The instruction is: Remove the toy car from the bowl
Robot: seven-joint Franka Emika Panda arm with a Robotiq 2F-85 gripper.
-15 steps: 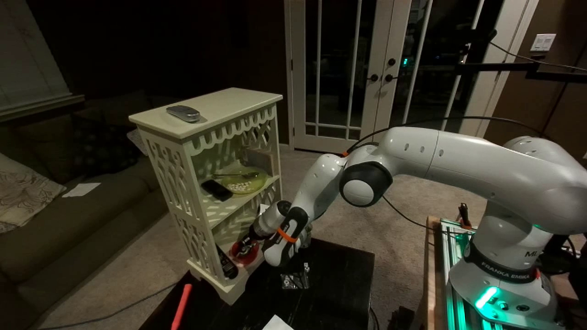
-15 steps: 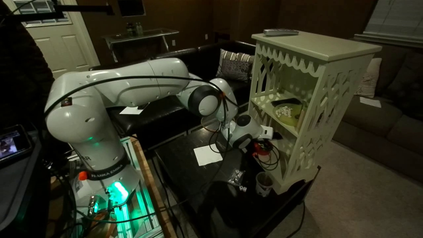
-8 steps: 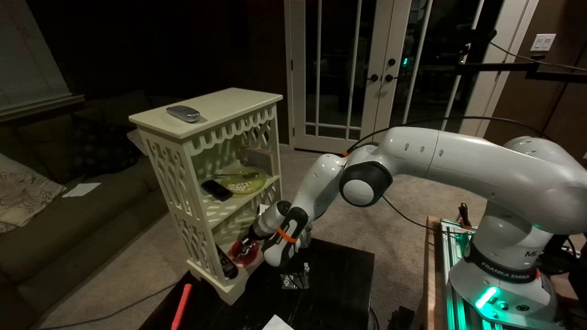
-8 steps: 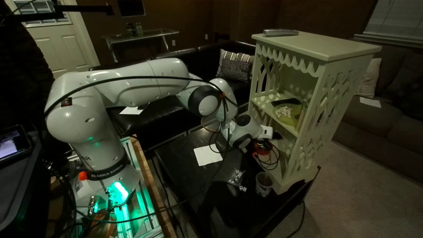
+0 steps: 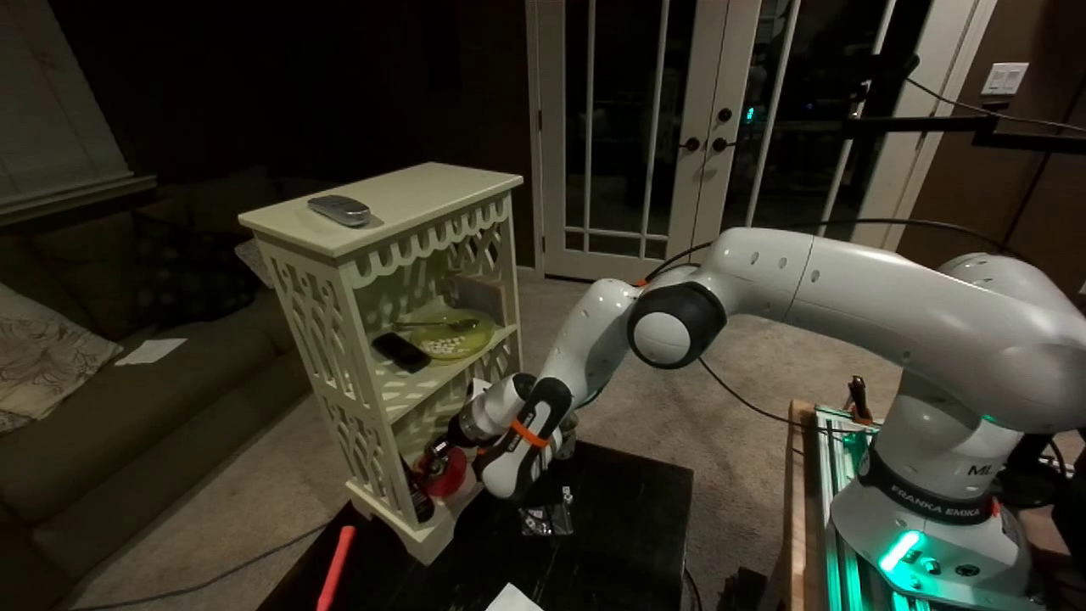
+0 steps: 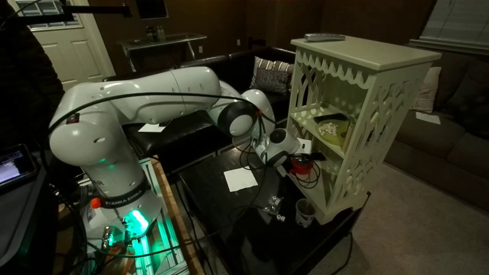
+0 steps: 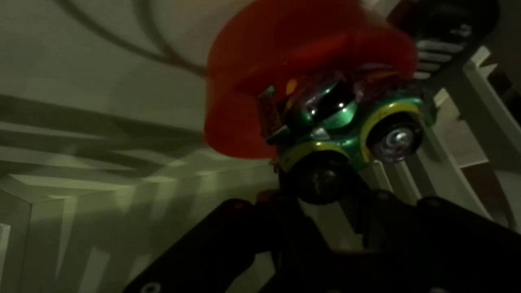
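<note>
The toy car (image 7: 325,110) is green, purple and yellow with dark wheels. In the wrist view my gripper (image 7: 321,189) has its fingers closed on either side of the car's near wheel. The car sits at the mouth of the red-orange bowl (image 7: 240,122), overlapping its rim; I cannot tell whether they touch. In an exterior view the bowl (image 5: 448,479) looks tilted on the lower shelf of the white lattice rack (image 5: 327,373), with the gripper (image 5: 443,445) just above it. The bowl also shows in an exterior view (image 6: 301,168), partly behind cables. Fingertips are dark and partly hidden.
A black remote (image 5: 422,501) stands beside the bowl, against the rack's side. The shelf above holds a green-yellow plate (image 5: 475,339) and a phone (image 5: 400,352). A cup (image 6: 305,215), a bag of dice (image 6: 273,204) and paper (image 6: 240,178) lie on the black table.
The gripper has moved slightly up and sideways, toward the remote's side of the rack. The bowl has shifted with it and tilted, and hides more of the black remote.
</note>
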